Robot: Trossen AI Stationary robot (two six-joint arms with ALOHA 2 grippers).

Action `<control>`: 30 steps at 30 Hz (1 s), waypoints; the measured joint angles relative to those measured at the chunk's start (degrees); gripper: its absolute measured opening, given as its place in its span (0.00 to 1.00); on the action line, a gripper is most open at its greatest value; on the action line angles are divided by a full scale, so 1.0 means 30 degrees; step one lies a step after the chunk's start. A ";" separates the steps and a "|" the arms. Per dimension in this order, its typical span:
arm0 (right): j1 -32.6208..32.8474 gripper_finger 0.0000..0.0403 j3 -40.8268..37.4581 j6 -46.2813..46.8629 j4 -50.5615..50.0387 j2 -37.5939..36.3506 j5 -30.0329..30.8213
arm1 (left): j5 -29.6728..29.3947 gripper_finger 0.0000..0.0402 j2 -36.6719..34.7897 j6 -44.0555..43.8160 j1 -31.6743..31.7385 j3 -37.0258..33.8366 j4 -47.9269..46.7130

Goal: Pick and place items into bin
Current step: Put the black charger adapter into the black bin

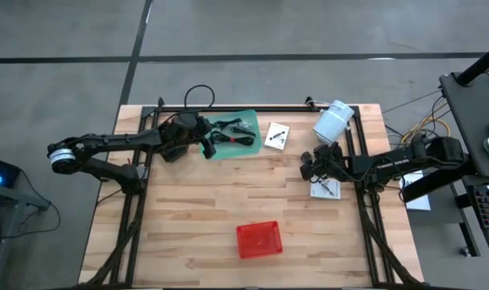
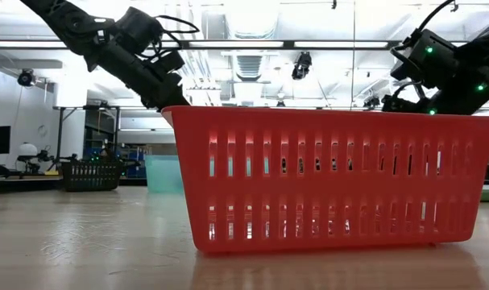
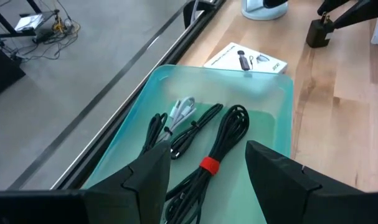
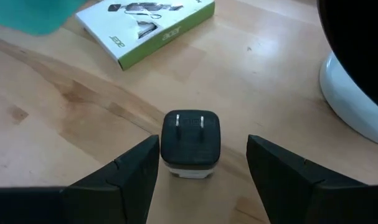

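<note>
Nearest us in the high view, at 6 o'clock on the bench point(image 1: 188, 217), stands the red bin point(image 1: 259, 239); from above we see nothing in it, so we judge the job is at the picking step, with both arms lining up a first grasp.

Further back at 3 o'clock, our right end effector point(image 4: 203, 163) hovers low over a small black plug adapter point(image 4: 190, 143) standing on the wood with its two prongs up. The fingers are about half open and hold nothing; the adapter sits between them but touches neither. A white card point(image 1: 325, 189) lies just beside this arm, and the big white cylinder point(image 1: 333, 122) stands behind it at about 1 o'clock, near enough to brush.

At 11 o'clock, our left end effector point(image 3: 204, 180) hangs over the green tray point(image 3: 273, 134), fingers parted and empty. Between them lies a black coiled cable point(image 3: 223, 140) bound with a red tie, with more black cables point(image 3: 156, 134) and a white cable point(image 3: 182, 111) alongside in the same tray. A white box point(image 3: 246, 60) rests on the bench just past the tray's far rim.

Next, we think each arm needs to drop straight down and close, the right on the adapter's sides, the left on the tied bundle near the red tie, then lift and carry to 6 o'clock. The neighbouring cables look likely to drag along.
</note>
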 joint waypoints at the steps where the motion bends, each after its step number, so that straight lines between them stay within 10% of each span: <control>1: 0.0000 0.56 -0.0036 -0.0009 0.0060 0.0000 -0.0005 | 0.0000 0.48 0.0000 0.0001 0.0000 0.0000 -0.0021; 30: 0.0000 0.74 -0.0991 -0.0958 0.2348 0.0000 -0.0539 | 0.0000 0.48 0.0000 -0.0002 0.0005 0.0000 0.0423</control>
